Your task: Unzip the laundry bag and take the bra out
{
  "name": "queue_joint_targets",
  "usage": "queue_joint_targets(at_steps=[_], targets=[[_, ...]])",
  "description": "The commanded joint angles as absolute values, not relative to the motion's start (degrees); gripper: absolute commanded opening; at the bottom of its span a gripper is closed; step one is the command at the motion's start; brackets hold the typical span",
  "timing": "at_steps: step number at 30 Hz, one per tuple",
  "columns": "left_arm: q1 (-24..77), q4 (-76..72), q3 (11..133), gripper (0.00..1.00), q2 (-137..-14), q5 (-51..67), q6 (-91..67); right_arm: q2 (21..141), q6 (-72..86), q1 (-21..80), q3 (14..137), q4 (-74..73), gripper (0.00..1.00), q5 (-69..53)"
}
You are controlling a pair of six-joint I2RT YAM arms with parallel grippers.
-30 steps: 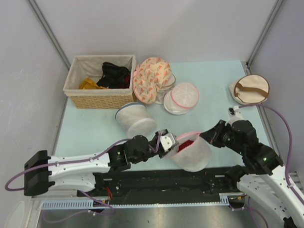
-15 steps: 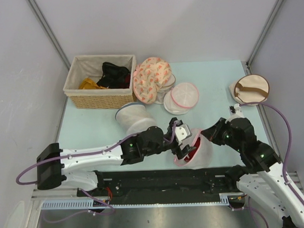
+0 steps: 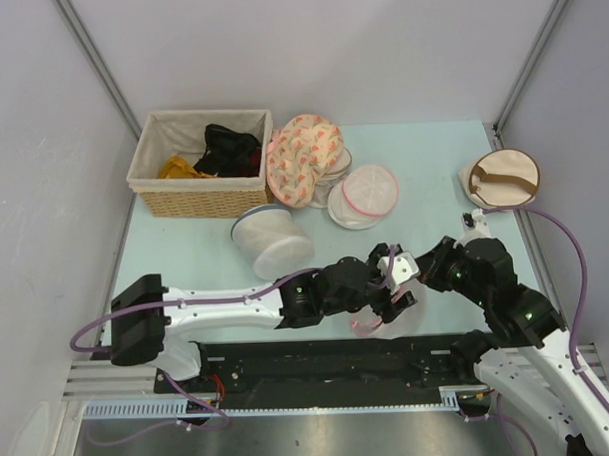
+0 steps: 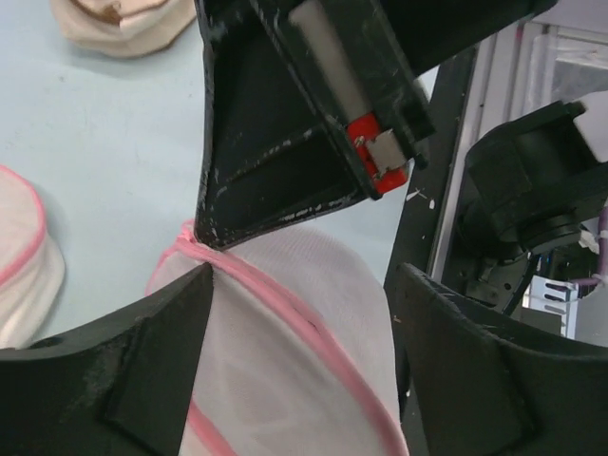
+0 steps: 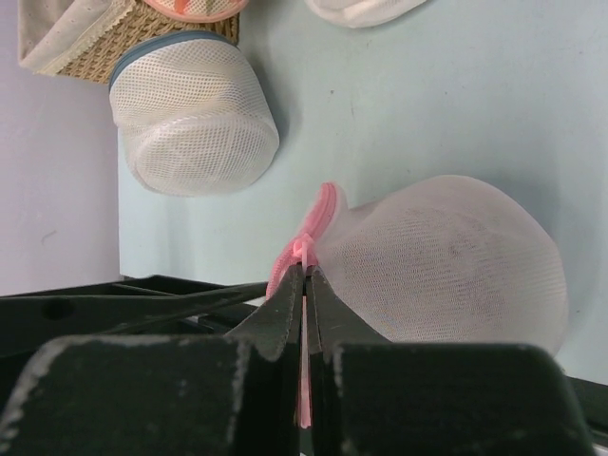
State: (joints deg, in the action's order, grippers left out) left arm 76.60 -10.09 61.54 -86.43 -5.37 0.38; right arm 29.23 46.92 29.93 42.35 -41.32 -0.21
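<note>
The laundry bag point(image 3: 380, 325), white mesh with a pink zipper band, lies near the table's front edge between the two arms. My left gripper point(image 3: 399, 290) reaches over it from the left. In the left wrist view this gripper point(image 4: 299, 351) is open, a finger on each side of the laundry bag point(image 4: 304, 380), with nothing gripped. My right gripper point(image 5: 304, 271) is shut on the pink band at the rim of the laundry bag point(image 5: 446, 256). Its black wedge-shaped jaws also show in the left wrist view, pinching the band's corner. The bra is hidden.
At the back left stands a wicker basket point(image 3: 198, 197) holding a black garment point(image 3: 230, 146) and a yellow cloth point(image 3: 177, 167). Beside it are a peach floral bag point(image 3: 302, 158), a white mesh cylinder point(image 3: 273, 239), a flat pink-trimmed pouch point(image 3: 363, 196) and a beige bag point(image 3: 501, 178).
My left gripper opened and moved right, from the bag's left rim to over the bag. The red fabric seen in the bag's mouth earlier is now covered. The right gripper kept its hold.
</note>
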Motion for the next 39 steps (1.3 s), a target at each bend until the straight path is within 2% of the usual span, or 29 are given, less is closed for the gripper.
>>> queue_joint_targets(at_steps=[1, 4, 5, 7, 20, 32, 39], targets=[[77.1, -10.7, 63.5, 0.75, -88.8, -11.4, -1.8, 28.1, 47.6, 30.1, 43.7, -38.6, 0.0, 0.7], [77.1, -9.8, 63.5, 0.43, -89.6, -15.0, -1.8, 27.4, 47.2, 30.1, 44.0, -39.8, 0.0, 1.0], [77.1, -9.1, 63.4, 0.23, -89.6, -16.0, -1.8, 27.3, 46.8, 29.8, 44.7, -40.5, 0.0, 1.7], [77.1, -9.0, 62.8, 0.01, -88.5, -16.1, -1.3, 27.0, 46.0, 29.4, 45.2, -41.9, 0.0, 3.2], [77.0, -19.7, 46.5, 0.0, -71.6, -7.9, 6.8, 29.5, 40.3, 24.0, 48.1, -41.9, 0.0, 0.9], [76.3, -25.8, 42.4, 0.0, -62.5, -5.2, 8.4, 41.6, 38.6, 19.9, 40.4, -25.2, 0.0, -18.8], [75.5, -31.3, 42.3, 0.0, -61.1, -5.9, 7.2, 47.4, 40.3, 20.2, 37.3, -16.3, 0.0, -21.1]])
